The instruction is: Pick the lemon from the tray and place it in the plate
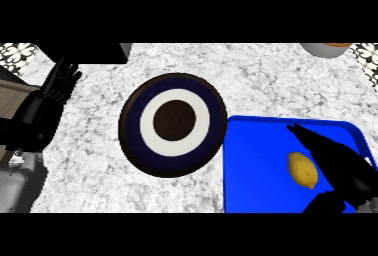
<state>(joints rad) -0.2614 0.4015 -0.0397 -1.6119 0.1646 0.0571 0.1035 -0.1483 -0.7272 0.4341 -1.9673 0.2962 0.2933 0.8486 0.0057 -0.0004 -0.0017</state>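
Marble counter (280,80) fills the view, pale and speckled. Far left, the left hand (63,77) rests near the edge, fingers up and relaxed, holding nothing. Moving across, the plate (173,125) sits ringed in blue, white and brown, with nothing on it. Just beside it lies the blue tray (255,170), and on it the lemon (303,170), yellow and untouched by any curled finger. Over the tray comes the right hand (336,162), fingers stretched straight, thumb apart below, right next to the fruit. So the step looks like the reach, with no grasp yet. Next, I'd judge, the fingers must close round the lemon, then lift and carry left to the plate.
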